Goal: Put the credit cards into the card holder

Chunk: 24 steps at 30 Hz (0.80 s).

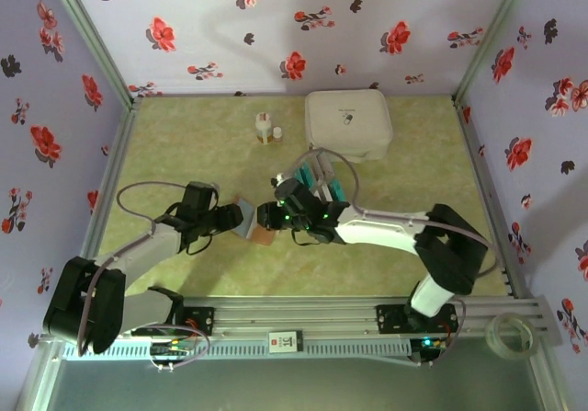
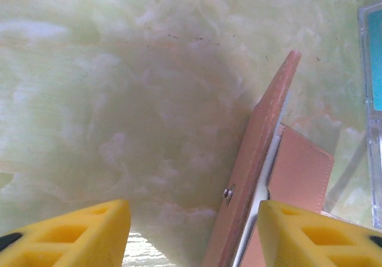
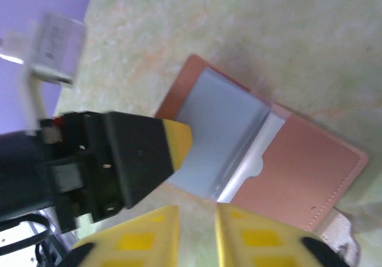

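Card holder (image 3: 298,177) with flap upright inside half-open left pincer (image 2: 192,212)

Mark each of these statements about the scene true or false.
1. The card holder is open. True.
2. The white box sits at the near edge of the table. False: it is at the far edge, by the back wall.
3. The left gripper has its jaws apart. True.
4. The credit cards are scattered across the table. False: they are bunched together just in front of the white box.
5. The card holder's inside is red. False: it is grey-blue.
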Tool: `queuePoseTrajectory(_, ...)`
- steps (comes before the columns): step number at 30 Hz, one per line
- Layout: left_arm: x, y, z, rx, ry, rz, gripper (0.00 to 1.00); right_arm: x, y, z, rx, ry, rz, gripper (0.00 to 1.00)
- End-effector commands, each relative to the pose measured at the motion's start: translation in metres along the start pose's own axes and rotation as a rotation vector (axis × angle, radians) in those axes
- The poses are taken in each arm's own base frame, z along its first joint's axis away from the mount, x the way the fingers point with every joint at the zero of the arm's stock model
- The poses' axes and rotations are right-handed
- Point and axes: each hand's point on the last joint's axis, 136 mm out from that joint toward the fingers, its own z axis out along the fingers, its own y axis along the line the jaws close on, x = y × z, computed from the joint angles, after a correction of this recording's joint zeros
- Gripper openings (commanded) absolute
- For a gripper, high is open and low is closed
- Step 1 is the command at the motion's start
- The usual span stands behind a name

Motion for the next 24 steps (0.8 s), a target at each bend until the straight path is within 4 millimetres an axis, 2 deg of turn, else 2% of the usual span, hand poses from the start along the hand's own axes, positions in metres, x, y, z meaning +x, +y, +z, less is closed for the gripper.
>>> queuePoseTrajectory(1,-0.010,-0.009,-0.003,0.006,-0.020,0.012,0.59,0.013,-0.019,0.020,0.036,0.026,0.024,0.16)
queuePoseTrajectory(6,-0.020,-0.013,-0.008,0.007,-0.045,0.023,0.58,0.031,-0.048,0.043,0.093,0.069,0.034,0.09)
queuePoseTrajectory(12,-0.035,-0.025,-0.011,0.048,-0.063,0.033,0.55,0.037,-0.076,0.046,0.147,0.088,0.042,0.07)
queuePoseTrajectory(18,-0.046,-0.028,-0.009,0.096,-0.068,0.005,0.44,0.042,-0.090,0.046,0.170,0.104,0.044,0.06)
queuePoseTrajectory(24,-0.046,-0.026,-0.006,0.123,-0.062,-0.025,0.32,0.046,-0.098,0.049,0.175,0.113,0.052,0.06)
